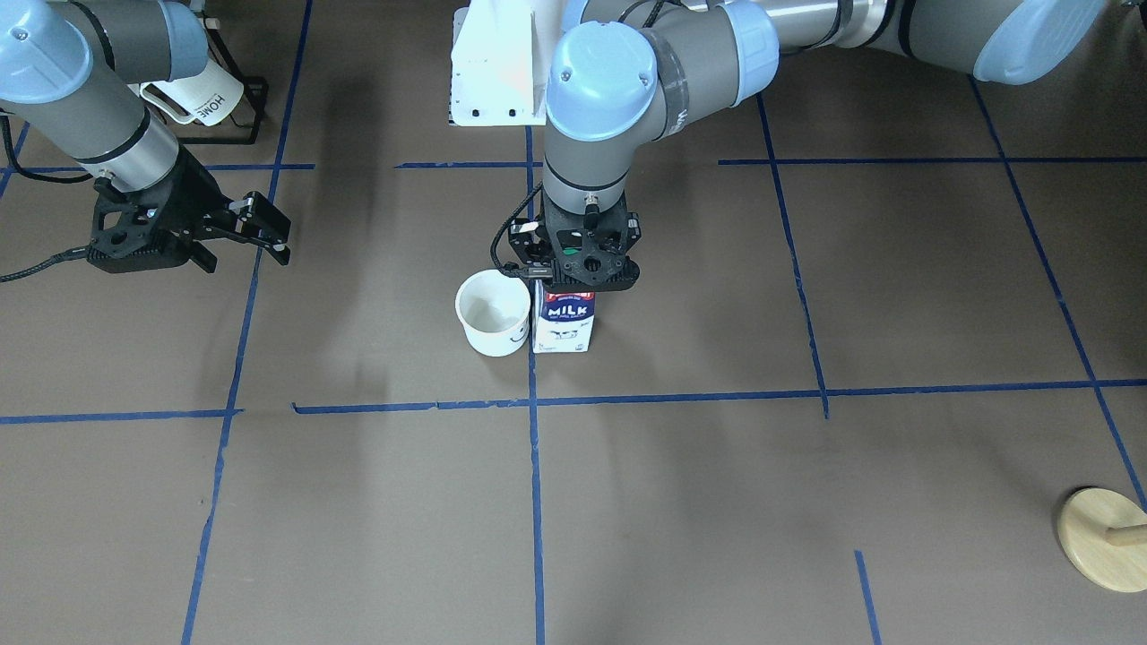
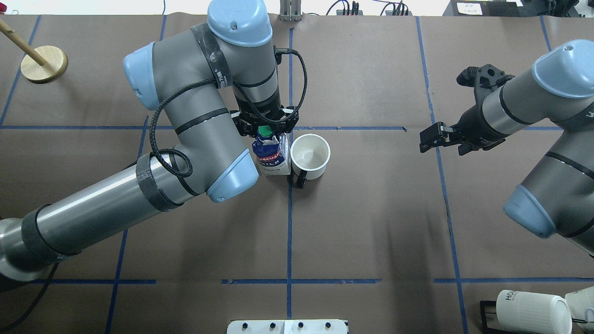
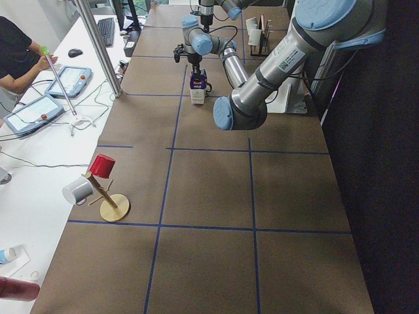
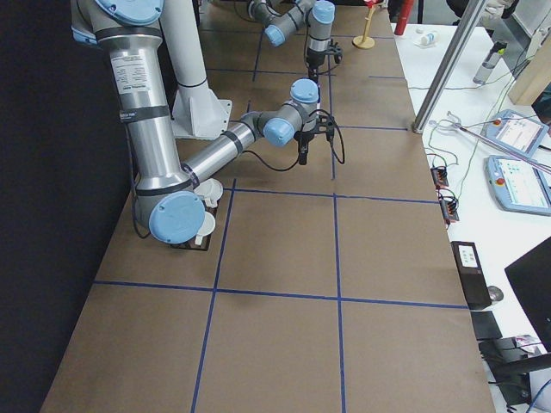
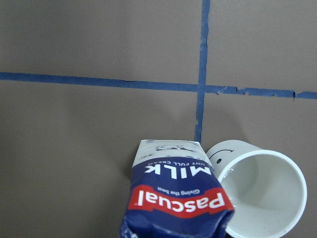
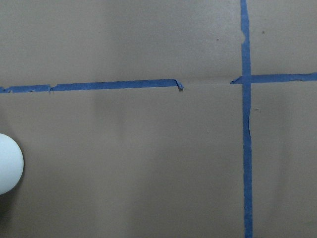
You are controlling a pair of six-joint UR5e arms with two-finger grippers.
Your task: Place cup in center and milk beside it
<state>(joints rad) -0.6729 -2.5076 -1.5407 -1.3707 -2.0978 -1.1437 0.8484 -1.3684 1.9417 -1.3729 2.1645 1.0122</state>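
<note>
Left gripper (image 1: 569, 279) sits straight down over the gable top of the milk (image 1: 563, 324), its body hiding the fingertips, so I cannot tell whether the jaws pinch the carton or only stand around it. The carton is directly beneath it, upright, its base apparently on the paper. The cup (image 1: 492, 313) stands just beside this gripper, on the side toward the other arm, so close to the carton that contact or a sliver of gap cannot be told apart. A blue tape line runs between the two at the center (image 1: 532, 372).

Right gripper (image 1: 273, 237) hangs well apart from both, fingers spread and holding nothing.

By my reading the task is nearly finished: cup in the middle, milk next to it. What seems left is letting go of the carton, if it is held, and lifting clear without tipping it.

The milk is dark blue and white with a red label and green cap. The cup is smooth and white, open side up, with a drawn smile and a black handle.
</note>
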